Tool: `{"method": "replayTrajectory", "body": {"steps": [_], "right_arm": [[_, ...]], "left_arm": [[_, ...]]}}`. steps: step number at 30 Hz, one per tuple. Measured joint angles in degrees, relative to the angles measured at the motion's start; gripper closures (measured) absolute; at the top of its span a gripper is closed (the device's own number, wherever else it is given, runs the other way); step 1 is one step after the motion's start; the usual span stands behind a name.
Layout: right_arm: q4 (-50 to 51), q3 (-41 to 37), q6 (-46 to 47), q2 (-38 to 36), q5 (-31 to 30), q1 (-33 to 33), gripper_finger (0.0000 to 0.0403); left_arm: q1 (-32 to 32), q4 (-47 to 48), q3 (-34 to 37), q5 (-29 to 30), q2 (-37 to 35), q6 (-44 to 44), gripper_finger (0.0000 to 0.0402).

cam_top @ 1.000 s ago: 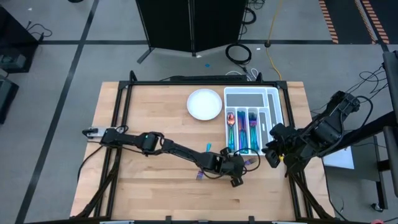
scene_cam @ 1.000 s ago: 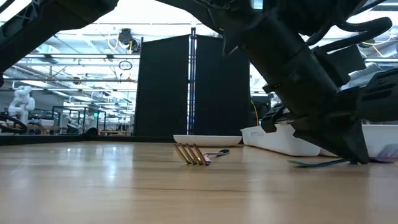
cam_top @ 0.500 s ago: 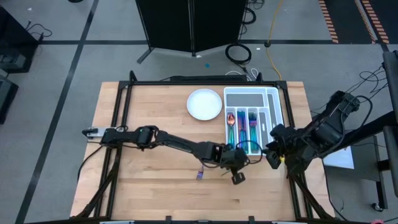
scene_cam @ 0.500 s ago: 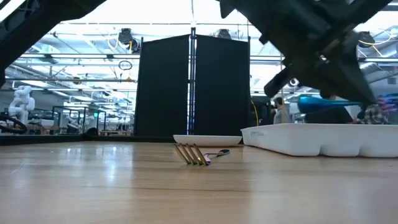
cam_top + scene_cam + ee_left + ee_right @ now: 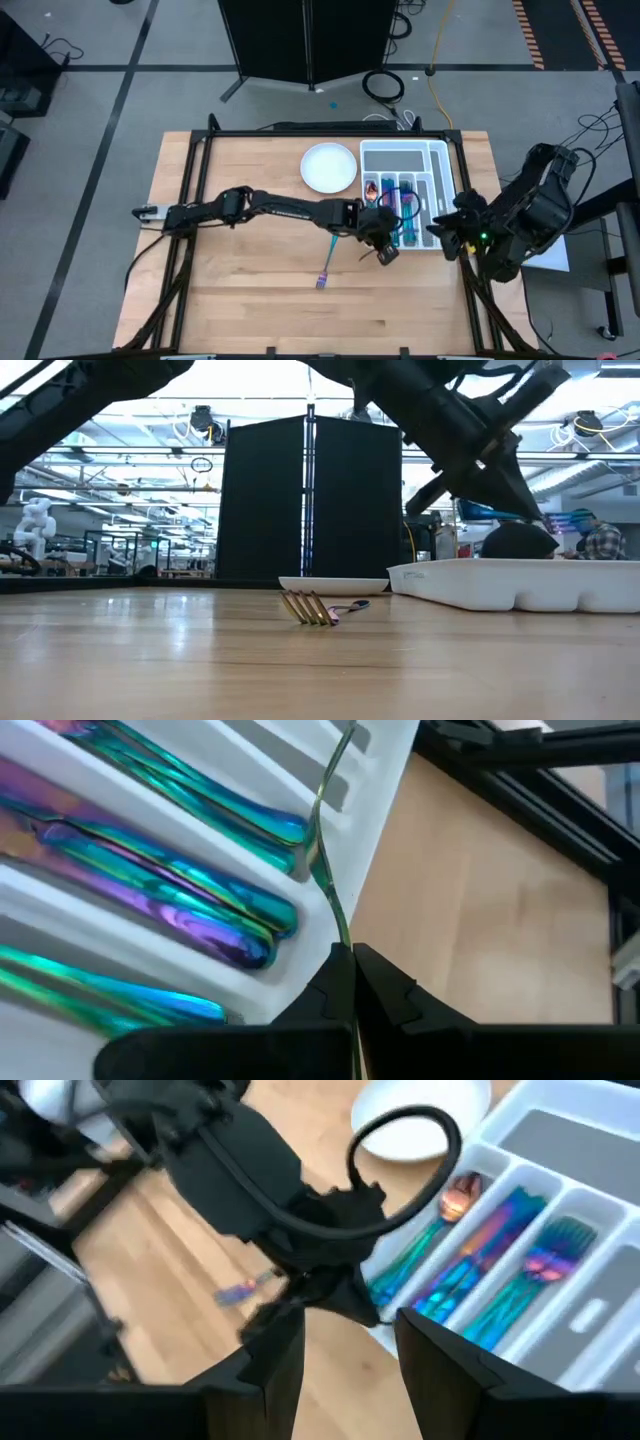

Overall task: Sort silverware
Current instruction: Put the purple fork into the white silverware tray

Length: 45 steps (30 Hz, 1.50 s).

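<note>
Meanwhile, one fork [image 5: 324,278] lay loose on the table [image 5: 250,290], to the left of the left gripper [image 5: 383,243] and left for a later pass. That gripper was clamped on a thin utensil [image 5: 325,870], its fingers [image 5: 385,990] pinched tight at the handle end so the piece pointed ahead over the tray [image 5: 440,160] edge, apparently to drop into a slot. Just ahead of it, sorted silverware [image 5: 180,910] filled the slots lengthwise. Farther right, the right gripper [image 5: 345,1350] waited with jaws part open and empty, beyond the tray, probably keeping clear.
</note>
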<state>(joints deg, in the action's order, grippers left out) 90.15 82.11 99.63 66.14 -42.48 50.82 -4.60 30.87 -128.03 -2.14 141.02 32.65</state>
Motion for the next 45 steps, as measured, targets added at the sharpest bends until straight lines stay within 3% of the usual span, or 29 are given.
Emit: {"method": "replayTrajectory", "body": {"steps": [7, 14, 20, 26, 34, 45], "right_arm": [[-0.10, 0.22, -4.22, -4.76, -5.10, -0.59, 0.0257], [-0.11, 0.19, -9.79, -9.64, -9.79, -0.61, 0.0270], [-0.30, 0.19, -12.82, -11.46, -11.31, -0.60, 0.0270], [-0.39, 0.19, -14.81, -12.17, -12.03, -0.61, 0.0270], [-0.45, 0.19, -14.86, -12.17, -11.19, -0.61, 0.0271], [-0.44, 0.19, -16.34, -12.14, -11.33, -0.61, 0.0271]], "left_arm": [[2.63, -3.02, 0.00, -5.21, -1.47, 3.04, 0.0401], [6.34, -13.65, 0.00, -8.03, -1.46, 19.34, 0.0401], [8.54, -17.71, -0.04, -1.85, 1.55, 36.90, 0.0402], [8.12, -28.01, -0.02, 5.79, 7.72, 54.27, 0.0402], [5.86, -27.14, 0.00, 27.79, 8.74, 58.50, 0.0402], [4.70, -26.32, 0.00, 27.84, 8.74, 55.31, 0.0402]]}}
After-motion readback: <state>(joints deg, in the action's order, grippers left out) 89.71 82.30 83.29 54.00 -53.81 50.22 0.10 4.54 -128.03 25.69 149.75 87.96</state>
